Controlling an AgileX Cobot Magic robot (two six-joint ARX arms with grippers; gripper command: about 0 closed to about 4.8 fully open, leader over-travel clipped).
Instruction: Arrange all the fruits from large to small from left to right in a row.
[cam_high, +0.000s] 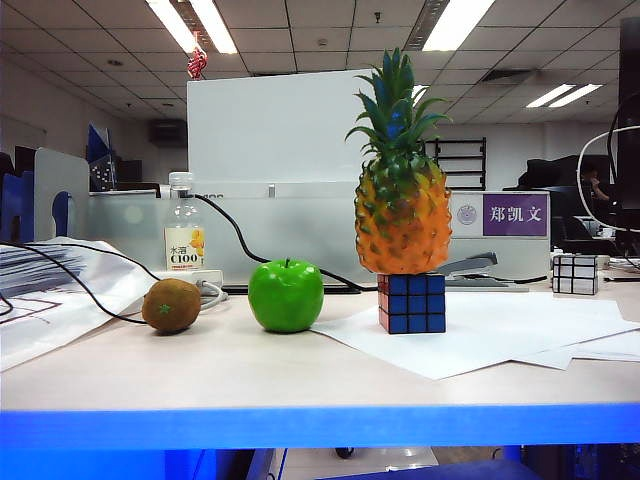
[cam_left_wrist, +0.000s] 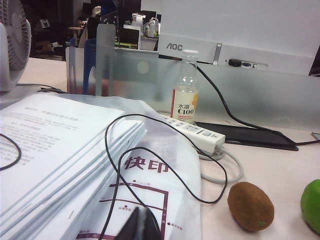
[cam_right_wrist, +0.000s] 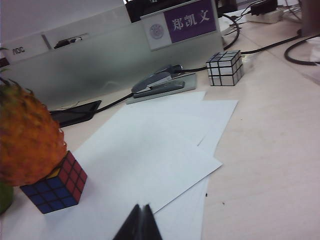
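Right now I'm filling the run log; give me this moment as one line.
order left to right: left hand shut | fuzzy brown kiwi | glossy green apple | orange-yellow pineapple atop blue Rubik's cube | right hand shut

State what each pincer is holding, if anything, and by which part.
Nothing is held. The left pincer is shut over the papers, and the right pincer is shut over the white sheets, both empty.
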